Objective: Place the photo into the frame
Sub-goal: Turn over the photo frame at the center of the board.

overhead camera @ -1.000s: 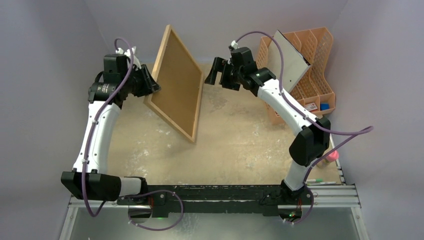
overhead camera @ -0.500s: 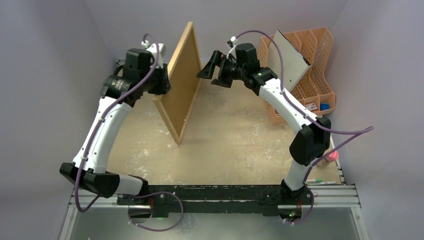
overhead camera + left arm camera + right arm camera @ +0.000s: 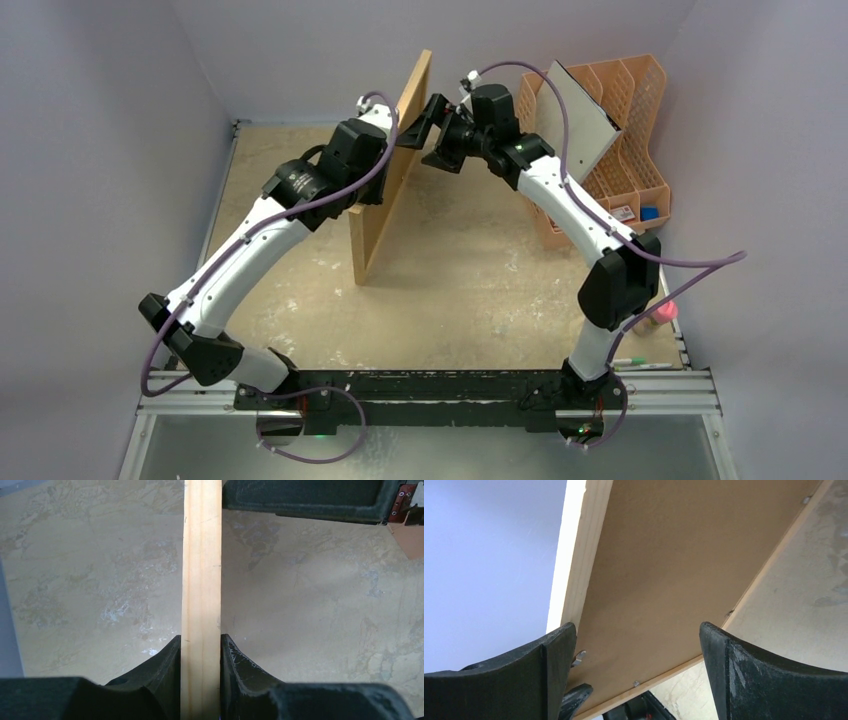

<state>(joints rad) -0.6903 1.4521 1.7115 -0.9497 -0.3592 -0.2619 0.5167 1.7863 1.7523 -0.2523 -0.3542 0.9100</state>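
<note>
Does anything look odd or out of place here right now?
The frame is up on its edge, nearly vertical, pinched by the left hand rather than lying flat. Its brown backing faces the open right hand. Nothing looks spilled or broken.

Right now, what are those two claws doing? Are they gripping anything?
The left gripper: closed on the wooden edge of the frame.
The right gripper: open, holding nothing, close to the frame.
</note>
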